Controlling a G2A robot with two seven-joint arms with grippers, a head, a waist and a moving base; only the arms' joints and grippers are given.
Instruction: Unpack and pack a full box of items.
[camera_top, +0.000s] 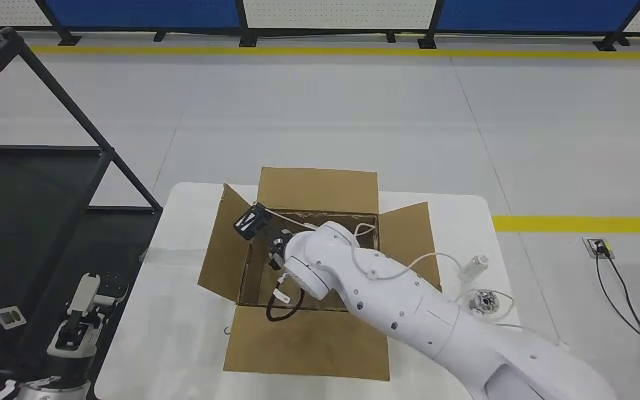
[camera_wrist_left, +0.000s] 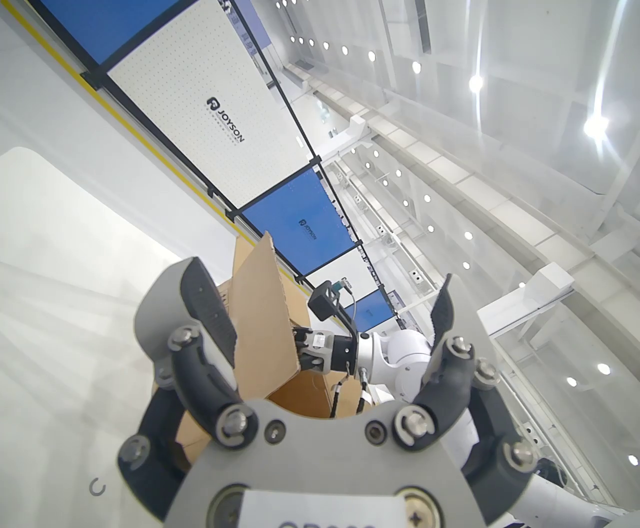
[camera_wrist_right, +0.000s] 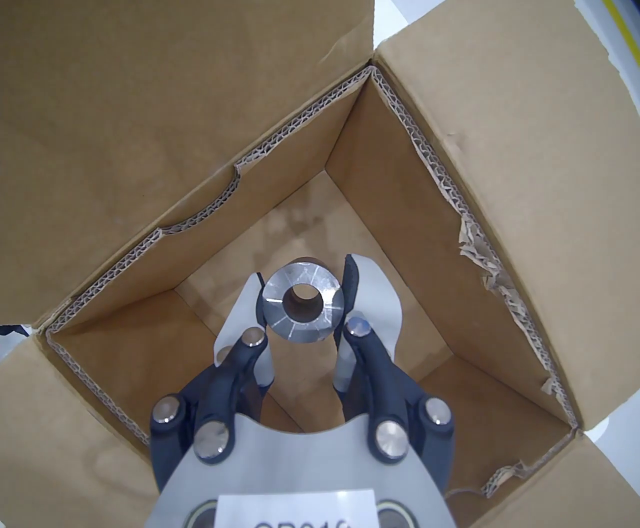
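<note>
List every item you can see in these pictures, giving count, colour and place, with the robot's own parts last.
table: 1, white, under everything
cardboard box: 1, brown, mid-table, all four flaps open
metal ring: 1, grey, held above the box's opening
small tube-like part: 1, white, on the table beside the box
round metal part: 1, silver, on the table close to the white part
frame: 1, black, beside the table
right end effector: 1, grey and black, above the open box, closed on the metal ring
left end effector: 1, grey and black, open, empty, beside the table, tilted up toward the ceiling
</note>
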